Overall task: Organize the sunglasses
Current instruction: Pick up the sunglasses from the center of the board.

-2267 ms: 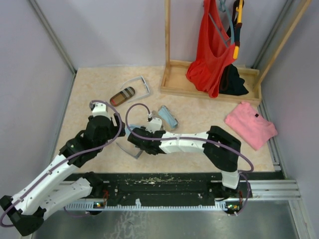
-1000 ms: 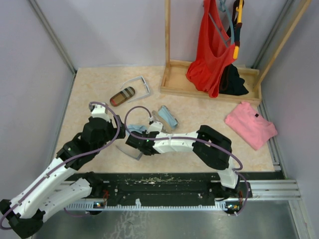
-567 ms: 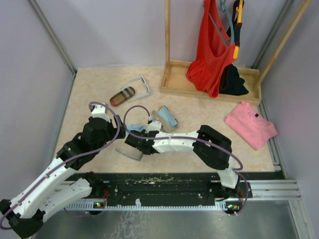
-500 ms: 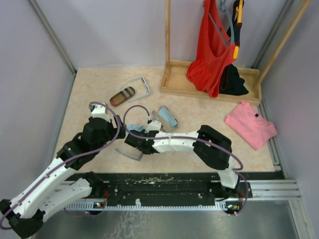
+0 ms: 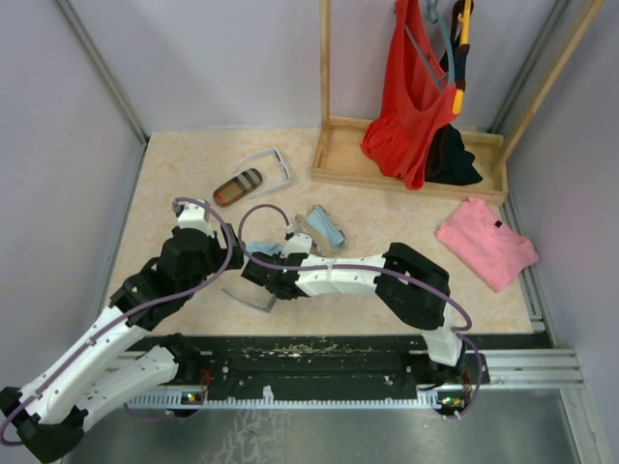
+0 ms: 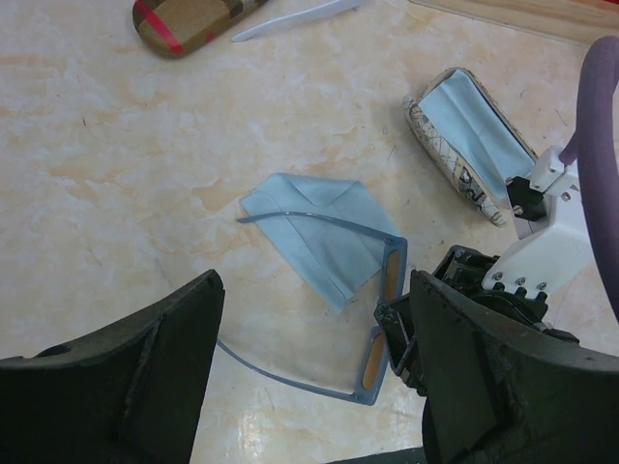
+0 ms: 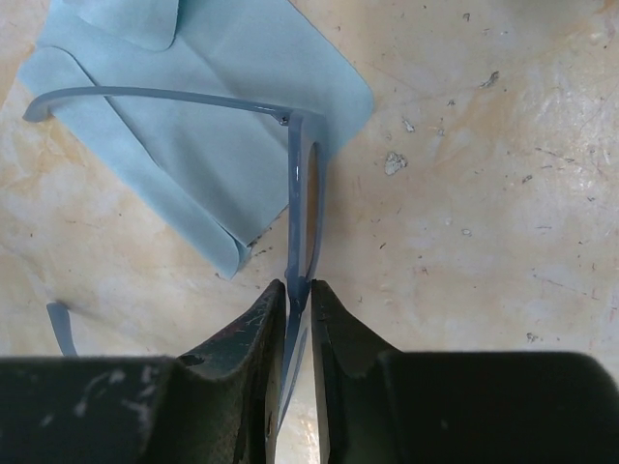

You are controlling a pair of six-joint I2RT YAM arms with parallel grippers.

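The right gripper hides the near end of the glasses between its fingers, and the second temple disappears behind its body. From above, its fingertips are lost under the wrist. Ahead of the left gripper, the case runs off frame.

We see the glasses framed in smooth grey-blue plastic with a soft sheen, and their lenses look amber and translucent. The cloth is a matt, fine pale-blue fabric, creased along its folds. The table looks like smooth beige marbled laminate or stone with a faint gloss, flecked with grit. The right gripper has matt black plastic fingers. The grey case has a printed skin, while the striped case looks like matt woven fabric. The rack is bare pale wood.
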